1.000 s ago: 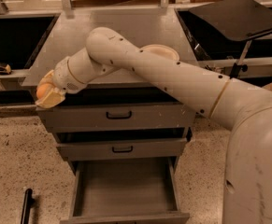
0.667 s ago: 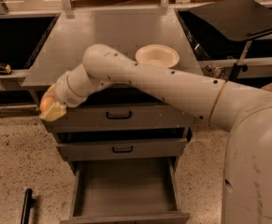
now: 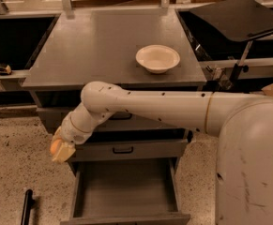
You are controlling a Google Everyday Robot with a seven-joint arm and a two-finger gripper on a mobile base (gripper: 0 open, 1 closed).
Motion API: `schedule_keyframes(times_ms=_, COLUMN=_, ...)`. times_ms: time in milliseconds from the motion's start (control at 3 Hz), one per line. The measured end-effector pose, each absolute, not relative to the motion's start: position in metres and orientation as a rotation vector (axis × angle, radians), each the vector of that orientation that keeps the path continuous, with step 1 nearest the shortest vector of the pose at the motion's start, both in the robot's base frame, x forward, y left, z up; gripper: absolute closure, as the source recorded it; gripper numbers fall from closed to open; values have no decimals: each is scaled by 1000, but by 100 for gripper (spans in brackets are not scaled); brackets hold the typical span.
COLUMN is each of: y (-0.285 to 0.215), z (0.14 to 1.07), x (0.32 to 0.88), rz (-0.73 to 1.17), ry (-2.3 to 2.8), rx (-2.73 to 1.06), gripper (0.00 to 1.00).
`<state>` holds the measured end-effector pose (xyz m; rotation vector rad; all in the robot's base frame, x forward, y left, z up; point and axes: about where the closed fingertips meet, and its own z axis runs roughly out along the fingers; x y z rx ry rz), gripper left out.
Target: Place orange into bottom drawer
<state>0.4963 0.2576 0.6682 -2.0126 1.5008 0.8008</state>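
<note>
Cream claw (image 3: pixel 62 150) holds orange (image 3: pixel 55 146) above open bottom drawer (image 3: pixel 126 187)

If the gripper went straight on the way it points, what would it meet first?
Probably the speckled floor left of the bottom drawer, not its interior; the gripper, holding the orange, points down-left. Depth is unclear.

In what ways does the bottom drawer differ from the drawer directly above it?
The bottom drawer is pulled open and shows its plain grey inside; the middle drawer is shut. The middle drawer shows a black handle; the bottom drawer shows none here. Both are grey. The gripper, holding the orange, is beside the middle drawer's left end.
</note>
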Motion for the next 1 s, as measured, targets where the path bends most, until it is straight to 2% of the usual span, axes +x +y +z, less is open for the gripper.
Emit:
schedule_keyframes(times_ms=667, y=254, z=655, x=490, rz=823, ry=1527, rx=-2030, gripper=100)
schedule_keyframes(times_ms=1000, y=239, z=603, x=476, rz=815, ry=1484, rx=-2038, gripper=100)
